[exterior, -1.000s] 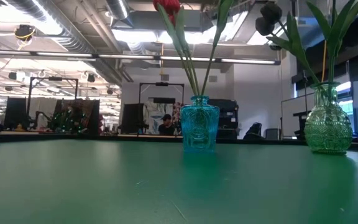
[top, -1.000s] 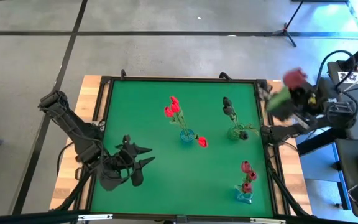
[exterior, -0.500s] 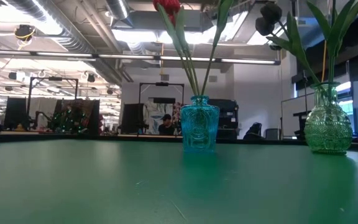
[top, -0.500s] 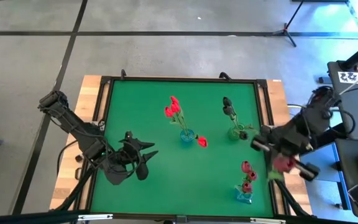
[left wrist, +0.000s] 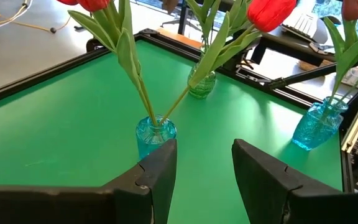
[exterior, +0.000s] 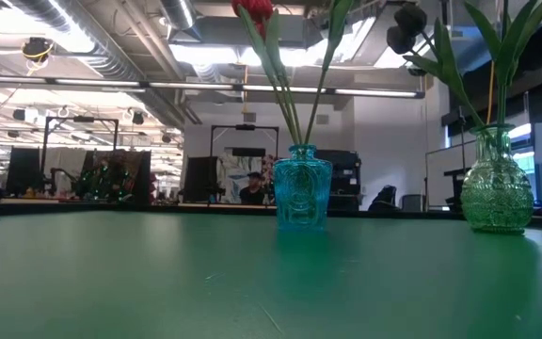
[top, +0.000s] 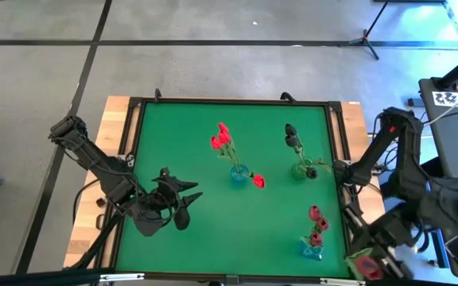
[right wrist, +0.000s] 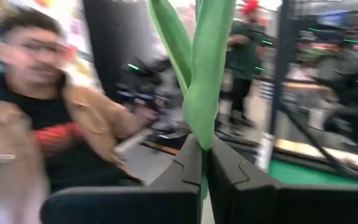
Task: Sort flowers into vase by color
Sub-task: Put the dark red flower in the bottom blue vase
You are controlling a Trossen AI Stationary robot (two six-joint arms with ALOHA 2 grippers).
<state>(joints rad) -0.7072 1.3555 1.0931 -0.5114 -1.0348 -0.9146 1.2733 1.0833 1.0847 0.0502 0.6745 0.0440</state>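
Two arms show from above. Over the near-left part of the green counter [top: 213,230] the left arm hovers high, its pincer [top: 183,205] apart and empty, pointing toward the middle. The right arm reaches off the counter's right edge, folded down to the near-right corner; its pincer [top: 370,262] sits past the black frame, clamped on a pink tulip [top: 366,267]. On the mat stand a blue vase [top: 239,174] with red tulips [top: 220,140] near the centre, a green vase [top: 303,169] with dark maroon tulips [top: 292,137] to its right, and a second blue vase [top: 312,249] with pink tulips [top: 316,225] close to the near-right edge. Wide bare mat lies between the left pincer and the vases — the far-left quarter is open too.

At counter level, the central blue vase [exterior: 302,199] and the green vase [exterior: 496,193] stand upright and well apart, with clear green surface in front; neither arm shows.

From the left wrist, the dark fingers [left wrist: 160,171] stand spread, the central blue vase [left wrist: 156,135] just beyond them, the green vase [left wrist: 202,86] farther off, the other blue vase [left wrist: 316,127] by the frame rail.

From the right wrist, the fingers [right wrist: 191,165] press together on a green stem and leaves [right wrist: 205,68] rising upright — behind them a person in a tan jacket [right wrist: 55,137], blurred.
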